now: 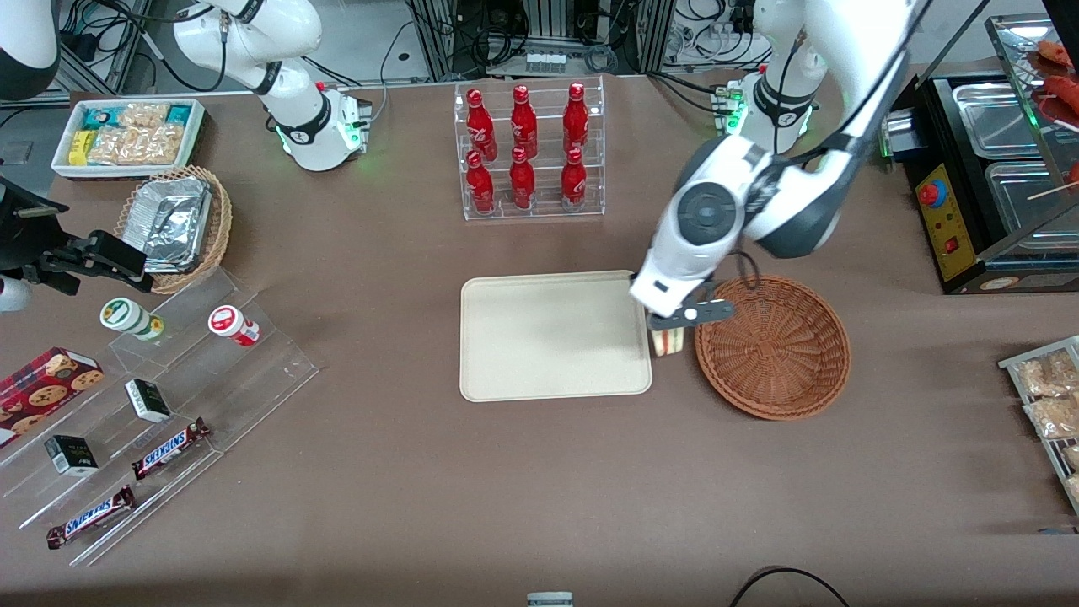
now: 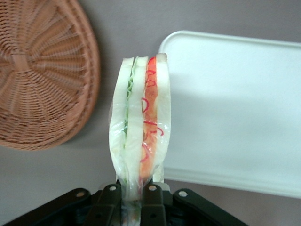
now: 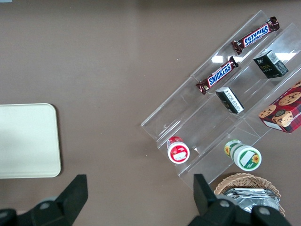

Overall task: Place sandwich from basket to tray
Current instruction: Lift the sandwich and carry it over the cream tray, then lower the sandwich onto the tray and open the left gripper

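My left gripper (image 1: 666, 324) is shut on the sandwich (image 1: 668, 341), a wrapped white wedge with red and green filling. It holds the sandwich in the air over the gap between the brown wicker basket (image 1: 773, 346) and the cream tray (image 1: 552, 334), at the tray's edge. In the left wrist view the sandwich (image 2: 140, 127) hangs pinched between the black fingers (image 2: 109, 202), with the basket (image 2: 42, 75) beside it and the tray (image 2: 235, 108) on its other flank. The basket holds nothing that shows. The tray also shows in the right wrist view (image 3: 26, 140).
A clear rack of red bottles (image 1: 528, 152) stands farther from the front camera than the tray. A black food warmer (image 1: 986, 177) and bagged snacks (image 1: 1049, 396) are at the working arm's end. Acrylic steps with snacks (image 1: 143, 413), a foil basket (image 1: 173, 223) and a white bin (image 1: 126, 135) lie toward the parked arm's end.
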You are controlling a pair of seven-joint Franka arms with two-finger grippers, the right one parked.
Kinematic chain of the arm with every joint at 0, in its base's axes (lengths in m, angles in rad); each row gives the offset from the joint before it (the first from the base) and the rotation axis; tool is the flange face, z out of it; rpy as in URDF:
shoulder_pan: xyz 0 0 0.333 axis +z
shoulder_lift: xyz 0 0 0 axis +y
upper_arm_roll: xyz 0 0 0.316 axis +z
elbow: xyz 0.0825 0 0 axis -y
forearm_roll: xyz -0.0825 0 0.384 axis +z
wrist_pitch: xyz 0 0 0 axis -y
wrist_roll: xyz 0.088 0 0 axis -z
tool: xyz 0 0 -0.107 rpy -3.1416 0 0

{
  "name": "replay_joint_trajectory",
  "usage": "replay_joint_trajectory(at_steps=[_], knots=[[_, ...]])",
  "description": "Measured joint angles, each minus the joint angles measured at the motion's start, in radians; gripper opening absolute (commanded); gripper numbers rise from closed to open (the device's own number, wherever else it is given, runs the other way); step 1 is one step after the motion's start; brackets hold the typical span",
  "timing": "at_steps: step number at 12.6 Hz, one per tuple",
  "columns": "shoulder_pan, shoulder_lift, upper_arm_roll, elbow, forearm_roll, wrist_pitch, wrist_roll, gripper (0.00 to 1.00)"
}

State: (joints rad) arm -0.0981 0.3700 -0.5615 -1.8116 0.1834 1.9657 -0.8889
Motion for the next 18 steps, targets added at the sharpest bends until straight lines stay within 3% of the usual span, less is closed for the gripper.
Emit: replay_joint_trajectory(at_steps=[2, 5, 9, 18], knots=[[-0.072, 0.083, -0.003, 0.074, 0.062, 0.003, -0.092, 0.02], [-0.153, 0.185, -0.002, 0.173, 0.083, 0.040, -0.165, 0.02], [-0.220, 0.291, -0.002, 0.213, 0.224, 0.148, -0.305, 0.02], [-0.245, 0.389, -0.009, 0.290, 0.237, 0.135, -0.310, 0.02]])
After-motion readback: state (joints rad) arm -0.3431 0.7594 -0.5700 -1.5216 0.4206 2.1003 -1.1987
